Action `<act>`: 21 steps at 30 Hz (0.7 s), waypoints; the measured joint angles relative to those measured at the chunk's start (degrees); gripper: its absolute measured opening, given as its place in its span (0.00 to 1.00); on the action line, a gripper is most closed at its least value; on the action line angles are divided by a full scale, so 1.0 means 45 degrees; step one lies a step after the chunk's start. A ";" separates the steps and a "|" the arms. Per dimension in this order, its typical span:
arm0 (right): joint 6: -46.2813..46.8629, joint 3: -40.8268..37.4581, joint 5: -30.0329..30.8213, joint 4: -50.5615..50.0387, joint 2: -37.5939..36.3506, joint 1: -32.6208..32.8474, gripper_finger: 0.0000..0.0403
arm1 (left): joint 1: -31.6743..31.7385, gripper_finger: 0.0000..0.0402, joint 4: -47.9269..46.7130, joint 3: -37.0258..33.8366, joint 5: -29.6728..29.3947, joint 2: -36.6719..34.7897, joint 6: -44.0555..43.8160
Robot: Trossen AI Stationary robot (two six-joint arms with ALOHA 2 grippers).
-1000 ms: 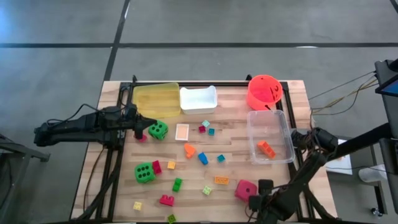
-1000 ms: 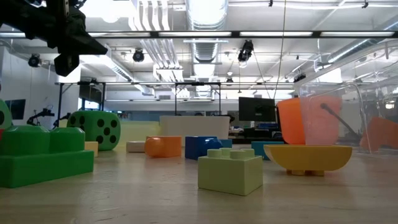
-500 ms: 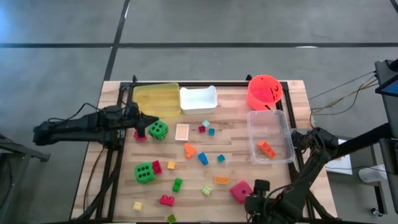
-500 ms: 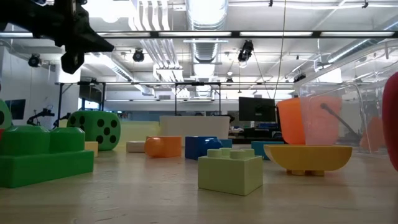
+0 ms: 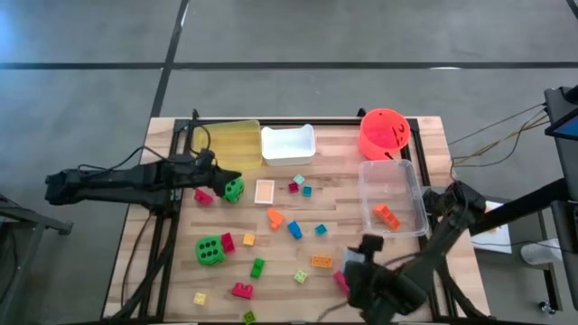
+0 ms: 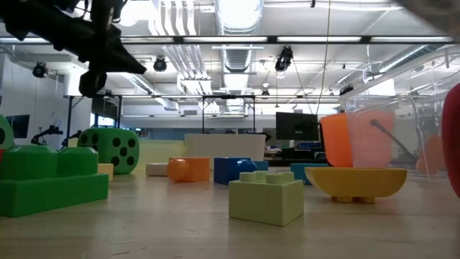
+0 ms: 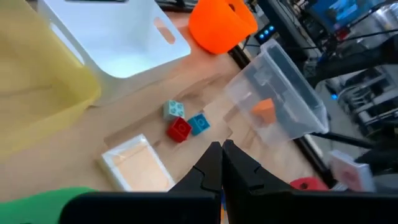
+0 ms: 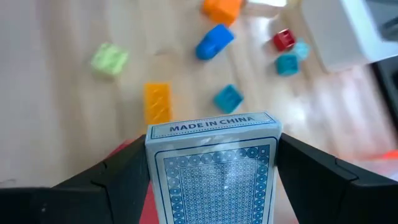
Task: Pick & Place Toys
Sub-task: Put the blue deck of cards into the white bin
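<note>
My left gripper (image 5: pixel 219 183) is shut and empty, above the table just left of a green die (image 5: pixel 235 190), which rests on the table and shows at the edge of the left wrist view (image 7: pixel 56 205). A flat card (image 5: pixel 265 191) lies just right of that die. My right gripper (image 5: pixel 359 262) is near the front edge, shut on a blue-patterned card box (image 8: pixel 211 168). It hangs over the pink-red die (image 5: pixel 340 281), which it mostly hides. A second green die (image 5: pixel 210 250) and several small bricks lie across the middle of the table. My right gripper pinches the card box between its two fingers, one on each long side (image 8: pixel 154 171). The box's end marked "MADE IN CHINA" (image 8: pixel 211 126) points forward past the fingertips. The box is lifted clear of the table, above the pink-red die.
A yellow tray (image 5: pixel 226 143), a white tray (image 5: pixel 287 143) and an orange-red bucket (image 5: pixel 384 133) stand along the far edge. A clear tray (image 5: pixel 397 181) at the right holds an orange brick (image 5: pixel 386 216). A red brick (image 5: pixel 203 196) lies under the left arm.
My left gripper has gone toward the table's right edge, up to the green die, still shut. My right gripper has gone toward the left and far edges with the card box, over the pink-red die. The die has slid a little toward the left edge.
</note>
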 joint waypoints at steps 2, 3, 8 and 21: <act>-0.0584 -0.0023 0.0070 -0.0044 0.0000 -0.0597 0.72 | 0.0017 0.00 0.0137 0.0073 0.0146 0.0255 -0.0167; -0.0828 -0.0025 0.0227 -0.0030 0.0000 -0.0860 0.72 | 0.0018 0.00 0.0151 0.0118 0.0185 0.0354 -0.0223; -0.2276 -0.0003 0.1219 -0.0010 0.0000 -0.1832 0.72 | 0.0067 0.00 0.0208 0.0205 0.0995 0.0578 -0.1838; -0.5125 0.0033 0.1354 0.1232 0.0000 -0.3760 0.72 | 0.0149 0.12 0.0195 0.0195 0.1300 0.0592 -0.1829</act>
